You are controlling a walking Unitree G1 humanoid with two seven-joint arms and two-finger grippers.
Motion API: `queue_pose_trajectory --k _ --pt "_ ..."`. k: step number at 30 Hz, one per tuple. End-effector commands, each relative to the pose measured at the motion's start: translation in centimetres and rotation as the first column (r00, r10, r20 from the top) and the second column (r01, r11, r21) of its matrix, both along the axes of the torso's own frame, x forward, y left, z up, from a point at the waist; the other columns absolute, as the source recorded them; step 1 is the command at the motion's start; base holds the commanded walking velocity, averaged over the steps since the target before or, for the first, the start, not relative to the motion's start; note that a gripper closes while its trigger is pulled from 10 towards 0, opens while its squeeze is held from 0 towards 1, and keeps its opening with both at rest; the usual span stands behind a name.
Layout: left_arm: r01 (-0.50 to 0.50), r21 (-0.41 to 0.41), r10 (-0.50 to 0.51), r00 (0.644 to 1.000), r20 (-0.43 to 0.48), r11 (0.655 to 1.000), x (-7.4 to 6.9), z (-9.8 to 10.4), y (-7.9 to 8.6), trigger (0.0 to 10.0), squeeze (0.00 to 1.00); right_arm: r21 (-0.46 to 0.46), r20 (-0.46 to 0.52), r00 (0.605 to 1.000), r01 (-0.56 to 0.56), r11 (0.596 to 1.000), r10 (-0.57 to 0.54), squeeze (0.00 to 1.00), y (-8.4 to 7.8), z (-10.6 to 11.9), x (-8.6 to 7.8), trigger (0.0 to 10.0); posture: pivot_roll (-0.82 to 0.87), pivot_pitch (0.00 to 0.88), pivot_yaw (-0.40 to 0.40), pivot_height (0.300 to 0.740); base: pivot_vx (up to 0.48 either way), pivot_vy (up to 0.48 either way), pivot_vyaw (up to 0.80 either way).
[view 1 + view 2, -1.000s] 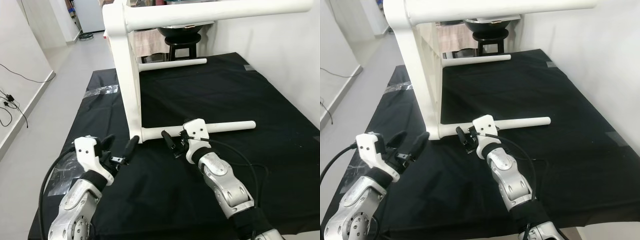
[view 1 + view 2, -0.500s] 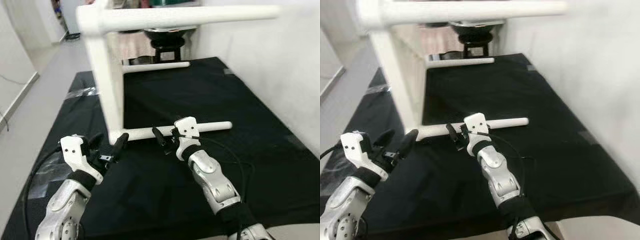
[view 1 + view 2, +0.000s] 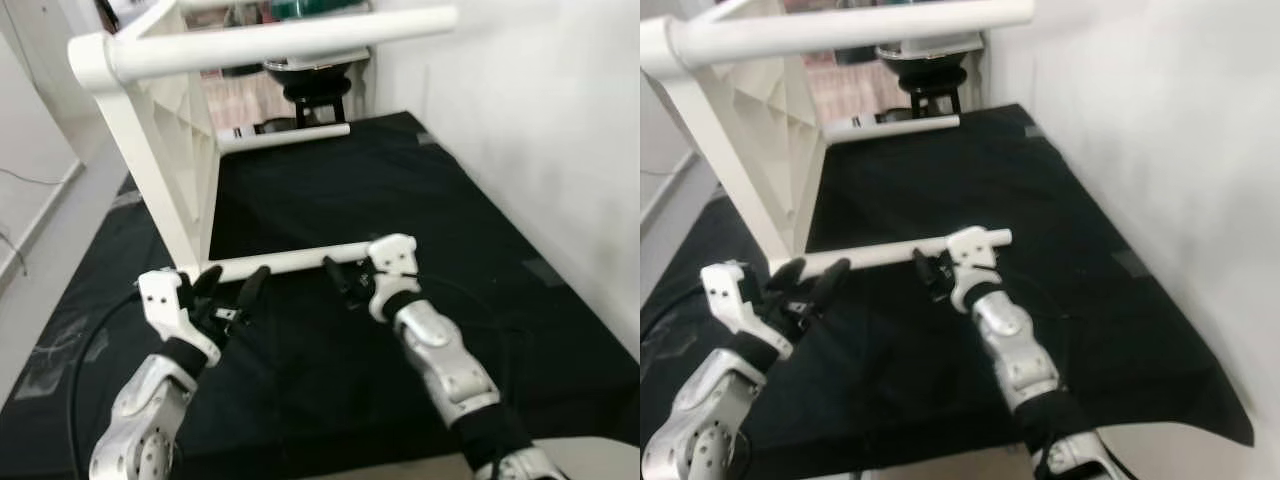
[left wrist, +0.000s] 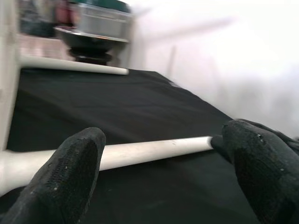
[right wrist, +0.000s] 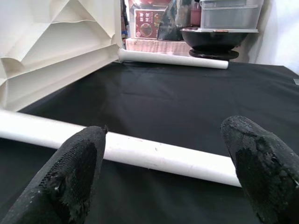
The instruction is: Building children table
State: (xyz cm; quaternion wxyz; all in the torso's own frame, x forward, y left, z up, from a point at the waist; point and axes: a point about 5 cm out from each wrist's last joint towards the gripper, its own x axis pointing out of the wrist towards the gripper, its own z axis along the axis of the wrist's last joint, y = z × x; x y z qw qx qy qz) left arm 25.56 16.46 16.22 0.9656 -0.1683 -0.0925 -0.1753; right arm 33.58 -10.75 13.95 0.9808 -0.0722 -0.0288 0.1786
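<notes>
White table tipped, top cropped, left gripper and right gripper spread

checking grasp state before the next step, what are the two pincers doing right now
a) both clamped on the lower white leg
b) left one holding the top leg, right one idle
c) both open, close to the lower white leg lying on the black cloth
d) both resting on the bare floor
c: the left pincer and right pincer both have their fingers spread, with the lower white leg lying ungripped on the black cloth just beyond them.
</notes>
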Motion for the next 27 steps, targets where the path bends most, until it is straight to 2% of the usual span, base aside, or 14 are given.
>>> queue_pose_trajectory --k 1,6,11,12,14,17,22,25,26,27 --pt "-0.036 0.0 0.036 0.999 -0.018 0.999 0.1 -0.3 0.8 10.0 0.0 -0.005 0.025 0.999 -0.03 1.0 0.03 0.0 0.9 0.5 0.2 10.0 -0.07 0.031 0.072 0.74 0.0 0.0 0.0" --pt "-0.048 -0.001 0.048 0.999 -0.019 0.999 0.4 -0.2 1.1 10.0 0.0 -0.014 0.036 0.999 -0.028 1.0 0.028 0.0 0.9 0.7 0.5 10.0 -0.07 0.027 0.072 0.74 0.0 0.0 0.0" --pt "-0.041 0.008 0.041 0.999 -0.023 0.999 0.4 -0.2 1.0 10.0 0.0 -0.079 0.053 0.998 -0.033 0.996 0.037 0.0 1.1 1.0 0.9 10.0 -0.06 0.026 0.072 0.74 0.0 0.0 0.0" --pt "-0.045 0.02 0.046 0.999 -0.029 0.999 0.0 -0.3 1.0 10.0 0.0 -0.188 0.069 0.991 -0.097 0.977 0.112 0.0 2.0 1.3 1.1 10.0 -0.05 0.034 0.078 0.74 0.0 0.0 0.0" --pt "-0.045 0.02 0.046 0.999 -0.029 0.999 0.0 -0.3 1.0 10.0 0.0 -0.188 0.069 0.991 -0.097 0.977 0.112 0.0 2.0 1.3 1.1 10.0 -0.05 0.034 0.078 0.74 0.0 0.0 0.0" --pt "-0.08 0.026 0.081 0.996 -0.041 0.996 -0.4 -0.3 1.2 10.0 0.0 -0.276 0.059 0.966 -0.228 0.934 0.253 0.0 3.4 1.2 0.7 10.0 -0.04 0.04 0.072 0.74 0.0 0.0 0.0" --pt "-0.148 0.032 0.15 0.988 -0.046 0.988 -0.7 -0.3 1.7 10.0 0.0 -0.294 0.03 0.944 -0.307 0.905 0.329 0.0 4.3 1.0 0.5 10.0 -0.03 0.049 0.071 0.74 0.0 0.0 0.0" --pt "-0.155 0.031 0.156 0.987 -0.047 0.987 -0.7 -0.3 1.8 10.0 0.0 -0.295 0.027 0.941 -0.316 0.902 0.339 0.0 4.3 1.0 0.5 10.0 -0.03 0.049 0.071 0.74 0.0 0.0 0.0" --pt "-0.195 0.036 0.197 0.979 -0.054 0.98 -0.8 -0.3 2.2 10.0 0.0 -0.321 0.027 0.927 -0.347 0.881 0.375 0.0 4.5 1.1 0.5 10.0 -0.03 0.056 0.073 0.74 0.0 0.0 0.0" --pt "-0.274 0.078 0.279 0.957 -0.072 0.959 -1.2 -0.4 2.9 10.0 0.0 -0.371 0.017 0.901 -0.397 0.84 0.434 0.0 4.9 1.4 0.6 10.0 -0.02 0.063 0.07 0.74 0.0 0.0 0.0"
